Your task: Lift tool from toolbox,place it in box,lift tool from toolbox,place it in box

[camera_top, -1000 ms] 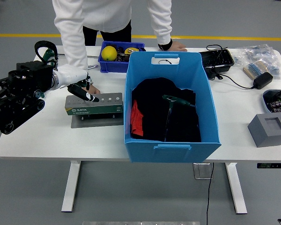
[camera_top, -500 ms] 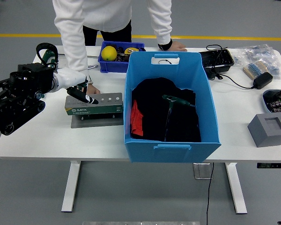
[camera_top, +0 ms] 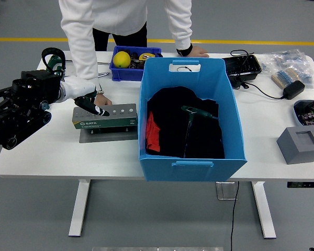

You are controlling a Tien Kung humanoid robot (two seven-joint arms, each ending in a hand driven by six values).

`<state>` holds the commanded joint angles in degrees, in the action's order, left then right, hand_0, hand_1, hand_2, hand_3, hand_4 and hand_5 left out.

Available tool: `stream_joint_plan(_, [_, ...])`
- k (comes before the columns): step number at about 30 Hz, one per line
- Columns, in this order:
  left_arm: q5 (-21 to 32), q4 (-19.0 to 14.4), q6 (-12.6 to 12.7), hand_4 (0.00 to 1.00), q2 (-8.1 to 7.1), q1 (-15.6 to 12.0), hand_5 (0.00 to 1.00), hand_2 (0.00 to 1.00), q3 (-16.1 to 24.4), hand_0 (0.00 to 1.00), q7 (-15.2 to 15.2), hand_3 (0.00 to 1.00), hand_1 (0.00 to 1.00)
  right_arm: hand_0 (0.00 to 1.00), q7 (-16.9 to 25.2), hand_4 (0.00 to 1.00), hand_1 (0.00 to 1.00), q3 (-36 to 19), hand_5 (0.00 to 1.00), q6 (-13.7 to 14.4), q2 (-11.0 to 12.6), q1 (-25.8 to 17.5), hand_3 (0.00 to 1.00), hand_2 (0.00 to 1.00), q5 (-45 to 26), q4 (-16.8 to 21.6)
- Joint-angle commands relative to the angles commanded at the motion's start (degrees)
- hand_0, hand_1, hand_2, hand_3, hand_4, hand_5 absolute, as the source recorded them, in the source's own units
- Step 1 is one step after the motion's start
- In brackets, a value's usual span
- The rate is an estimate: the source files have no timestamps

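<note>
Left hand (camera_top: 89, 102) has crept slightly right since the earlier head-view frames, little else shifted. Head view: one green-grey toolbox (camera_top: 105, 116) left of centre on a grey plate, one big blue box (camera_top: 191, 119) at centre, one T-handle tool (camera_top: 197, 112) already lying on dark cloth inside it. Fingers curled together over the toolbox's left end. One person's hand (camera_top: 102, 99) rests on the table just behind the toolbox, touching close to the robot fingers; the other hand (camera_top: 196, 51) is planted at upper centre. One small blue bin (camera_top: 134, 65) behind.
</note>
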<state>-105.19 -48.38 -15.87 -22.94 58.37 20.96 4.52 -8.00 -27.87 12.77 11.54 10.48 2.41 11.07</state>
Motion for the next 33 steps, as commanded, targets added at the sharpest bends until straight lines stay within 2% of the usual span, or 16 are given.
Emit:
stream_joint_plan(4, [0.23, 0.6, 0.33, 0.921, 0.13, 0.17, 0.955, 0.314, -0.17, 0.674, -0.47, 0.354, 0.382, 0.654, 0.05, 0.779, 0.634, 0.14, 0.668, -0.04, 0.04, 0.19, 0.549, 0.69, -0.27, -0.03])
stream_joint_plan(5, [0.25, 0.73, 0.43, 0.918, 0.16, 0.21, 0.959, 0.236, -0.21, 0.479, -0.59, 0.297, 0.262, 0.654, 0.06, 0.779, 0.635, 0.17, 0.668, -0.05, 0.05, 0.24, 0.55, 0.69, -0.3, -0.05])
stream_joint_plan(10, [0.31, 1.37, 0.91, 0.918, 0.29, 0.27, 0.959, 0.236, -0.41, 0.479, -0.97, 0.297, 0.262, 0.654, 0.08, 0.779, 0.635, 0.22, 0.668, -0.11, 0.11, 0.42, 0.55, 0.69, -0.36, -0.08])
stream_joint_plan(11, [0.29, 1.51, 1.02, 0.914, 0.31, 0.27, 0.959, 0.182, -0.5, 0.391, -1.02, 0.256, 0.187, 0.654, 0.09, 0.781, 0.634, 0.23, 0.669, -0.1, 0.1, 0.45, 0.55, 0.69, -0.4, -0.09])
stream_joint_plan(16, [0.11, 2.31, 1.73, 0.914, 0.36, 0.17, 0.959, 0.182, -0.97, 0.391, -1.62, 0.256, 0.187, 0.654, 0.19, 0.781, 0.634, 0.44, 0.669, -0.13, 0.1, 0.53, 0.55, 0.69, -0.78, -0.13])
stream_joint_plan(17, [0.05, 2.43, 1.91, 0.923, 0.38, 0.15, 0.882, 0.137, -1.03, 0.324, -1.71, 0.188, 0.121, 0.654, 0.19, 0.78, 0.634, 0.44, 0.668, -0.14, 0.1, 0.55, 0.55, 0.69, -0.79, -0.14])
stream_joint_plan(22, [-0.44, 2.97, 4.27, 0.923, 0.36, 0.0, 0.882, 0.137, -1.17, 0.324, -2.97, 0.188, 0.121, 0.654, 0.17, 0.78, 0.634, 0.36, 0.668, -0.14, 0.1, 0.6, 0.55, 0.69, -0.7, -0.16])
stream_joint_plan(23, [-0.59, 3.12, 5.22, 0.972, 0.36, -0.05, 0.636, 0.11, -1.14, 0.264, -3.49, 0.135, 0.068, 0.654, 0.17, 0.781, 0.635, 0.33, 0.67, -0.15, 0.1, 0.6, 0.551, 0.69, -0.67, -0.17])
stream_joint_plan(28, [-0.62, 3.91, 9.38, 0.972, 0.34, -0.38, 0.636, 0.11, -0.73, 0.264, -5.83, 0.135, 0.068, 0.654, 0.16, 0.781, 0.635, 0.24, 0.67, -0.16, 0.08, 0.62, 0.551, 0.69, -0.61, -0.21])
stream_joint_plan(29, [-0.63, 4.03, 10.09, 0.998, 0.33, -0.45, 0.479, 0.085, -0.63, 0.192, -6.17, 0.109, 0.031, 0.654, 0.16, 0.78, 0.635, 0.21, 0.668, -0.16, 0.08, 0.62, 0.551, 0.69, -0.6, -0.22])
stream_joint_plan(33, [-0.75, 4.44, 14.0, 0.998, 0.26, -0.85, 0.479, 0.085, -0.36, 0.192, -7.83, 0.109, 0.031, 0.654, 0.16, 0.78, 0.635, 0.17, 0.668, -0.18, 0.09, 0.65, 0.551, 0.69, -0.59, -0.24])
